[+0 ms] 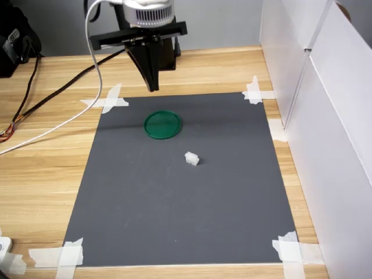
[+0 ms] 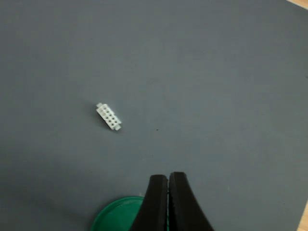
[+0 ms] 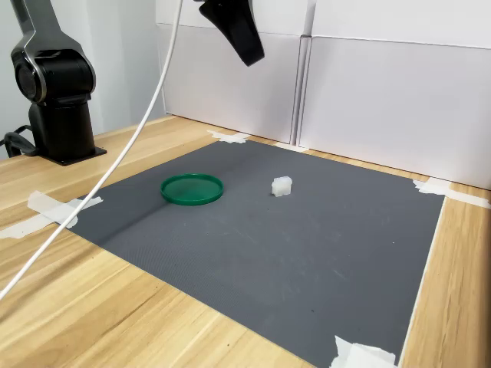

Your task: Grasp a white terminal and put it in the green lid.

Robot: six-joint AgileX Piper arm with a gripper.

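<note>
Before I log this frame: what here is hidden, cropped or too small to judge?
- Green lid: wrist view, cut by the frame edge and partly covered by the end effector.
- White terminal: both exterior views, too small to see its cavities.
- Arm: first exterior view, cropped above the end effector.

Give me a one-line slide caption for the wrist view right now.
Shut pincer hangs above the grey mat, green lid beneath it, white terminal lying apart on the mat.
</note>
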